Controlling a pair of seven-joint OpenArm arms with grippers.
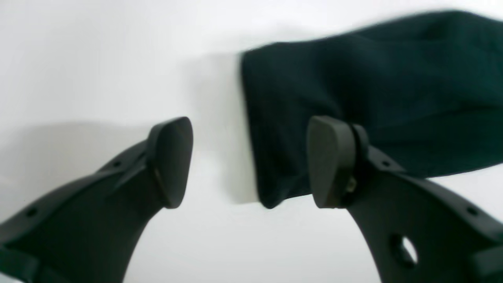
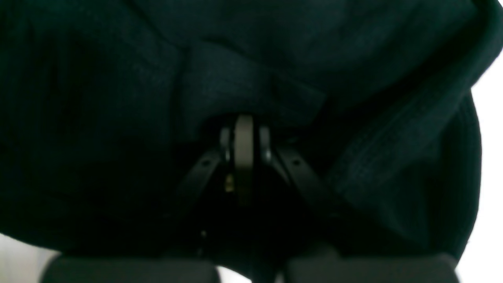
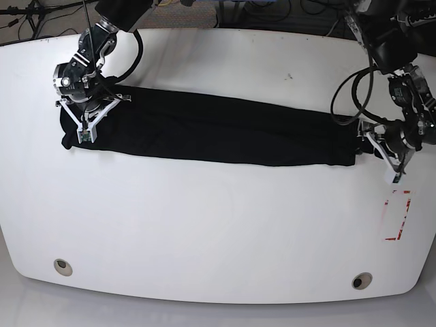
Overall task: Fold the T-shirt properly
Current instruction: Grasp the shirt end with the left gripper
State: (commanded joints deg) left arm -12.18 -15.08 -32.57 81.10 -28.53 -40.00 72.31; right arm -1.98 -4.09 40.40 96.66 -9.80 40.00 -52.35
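Here, black T-shirt [image 3: 211,129] stretched across white tabletop [image 3: 218,225], right claw [image 2: 243,129] clamped on shirt at left of frame, left claw [image 1: 249,161] apart at right end.

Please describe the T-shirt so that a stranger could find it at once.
Look at the big white table. Across its far half lies a long black band of cloth between the two arms: the T-shirt. It is the only soft, flat thing there.

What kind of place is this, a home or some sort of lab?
Most likely a robotics lab or test bench. A bare white table holds only the T-shirt, two robot arms reach over it, loose cables lie behind, and red tape marks sit near the edge.
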